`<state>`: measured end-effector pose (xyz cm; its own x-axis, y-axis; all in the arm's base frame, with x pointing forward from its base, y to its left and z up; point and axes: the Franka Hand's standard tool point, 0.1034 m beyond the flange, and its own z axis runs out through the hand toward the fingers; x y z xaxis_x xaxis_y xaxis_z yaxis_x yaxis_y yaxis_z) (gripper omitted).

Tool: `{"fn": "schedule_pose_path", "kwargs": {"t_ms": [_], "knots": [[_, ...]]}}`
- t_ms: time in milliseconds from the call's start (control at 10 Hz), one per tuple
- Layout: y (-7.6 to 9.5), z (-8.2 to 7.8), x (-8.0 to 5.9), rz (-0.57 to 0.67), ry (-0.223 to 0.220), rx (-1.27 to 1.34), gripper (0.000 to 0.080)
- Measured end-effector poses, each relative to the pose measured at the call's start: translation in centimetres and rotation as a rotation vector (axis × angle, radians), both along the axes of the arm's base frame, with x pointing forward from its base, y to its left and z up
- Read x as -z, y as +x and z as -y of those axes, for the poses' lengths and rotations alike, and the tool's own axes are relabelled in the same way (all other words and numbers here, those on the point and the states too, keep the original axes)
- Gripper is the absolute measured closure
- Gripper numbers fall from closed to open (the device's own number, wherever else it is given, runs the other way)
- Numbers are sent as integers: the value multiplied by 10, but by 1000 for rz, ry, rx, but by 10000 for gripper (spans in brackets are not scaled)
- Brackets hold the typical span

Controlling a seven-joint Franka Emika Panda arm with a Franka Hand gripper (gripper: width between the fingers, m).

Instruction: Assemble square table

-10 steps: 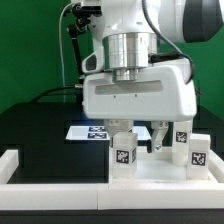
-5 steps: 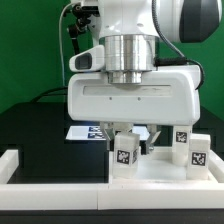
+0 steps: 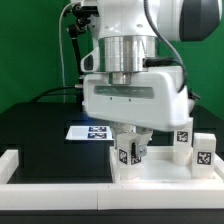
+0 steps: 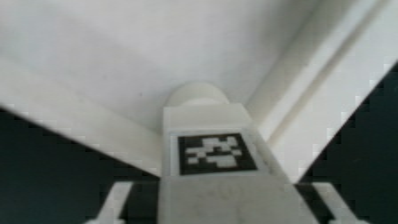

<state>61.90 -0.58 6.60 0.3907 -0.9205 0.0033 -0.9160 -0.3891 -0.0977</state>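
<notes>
My gripper [image 3: 131, 150] is shut on a short white leg [image 3: 127, 154] with a black-and-white tag, and holds it upright over the white square table top [image 3: 160, 172]. In the wrist view the leg [image 4: 217, 140] runs between my two fingers [image 4: 121, 200], and its rounded far end points at a rimmed corner of the top [image 4: 294, 70]. Two more tagged legs [image 3: 183, 143] [image 3: 203, 150] stand at the exterior view's right.
The marker board [image 3: 85, 132] lies on the black table behind the hand. A long low white rail [image 3: 50, 190] runs along the front and up the exterior view's left. A green wall stands behind.
My hand has stayed at about the same height and moved only slightly. The leg between the fingers has shifted right a little and turned, so that two of its faces show.
</notes>
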Motion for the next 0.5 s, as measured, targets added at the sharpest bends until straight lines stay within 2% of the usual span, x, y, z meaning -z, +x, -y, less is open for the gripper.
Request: {"fn": "schedule_pose_path", "kwargs": {"t_ms": [100, 300, 500], "knots": [[-3, -2, 0, -32, 26, 117, 508], [-8, -7, 0, -94, 146, 431, 508], [-7, -7, 1, -98, 157, 605, 508]]}}
